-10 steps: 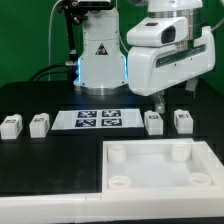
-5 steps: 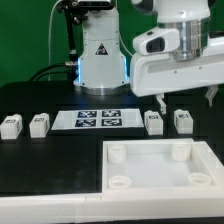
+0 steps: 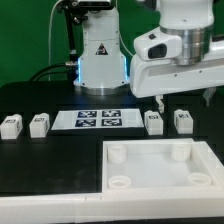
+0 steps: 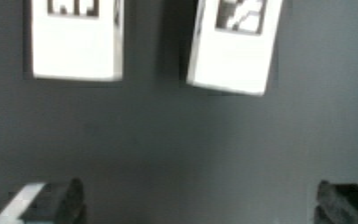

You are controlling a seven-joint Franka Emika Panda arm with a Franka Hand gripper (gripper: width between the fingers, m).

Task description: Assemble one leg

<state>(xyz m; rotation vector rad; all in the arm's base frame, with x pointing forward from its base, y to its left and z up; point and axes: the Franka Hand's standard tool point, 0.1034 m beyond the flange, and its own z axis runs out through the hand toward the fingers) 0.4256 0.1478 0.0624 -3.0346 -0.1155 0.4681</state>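
At nine o'clock of the exterior view, on the black table (image 3: 50, 165): first leg (image 3: 11, 125), a small white blocky peg with a black-and-white tag on its face. Just beside it toward three o'clock, not touching it: second leg (image 3: 38, 124), same kind.

Near the centre, the marker board (image 3: 98, 119), flat on the table, several tags printed on it. Straight behind at twelve o'clock, the arm's white base (image 3: 98, 52), with blue light at its side.

Further toward three o'clock, third leg (image 3: 153, 122) and fourth leg (image 3: 182, 121), side by side and apart, in line with the board and the first pair.

Over this pair — clear of the table — the gripper (image 3: 185, 99), spread wide and gripping nothing. One dark finger (image 3: 161, 102) hanging at twelve o'clock of the third leg, the other out past the fourth leg toward two o'clock.

At five o'clock, nearest the camera, the large white square panel (image 3: 150, 168), lying flat, with round sockets (image 3: 118, 152) at its corners.

Seen from the wrist view: two tagged legs lying on the dark table beyond the fingertips (image 4: 43, 203), one square to the camera, the other slightly turned — cannot tell which is which. Only bare table between the two pads.
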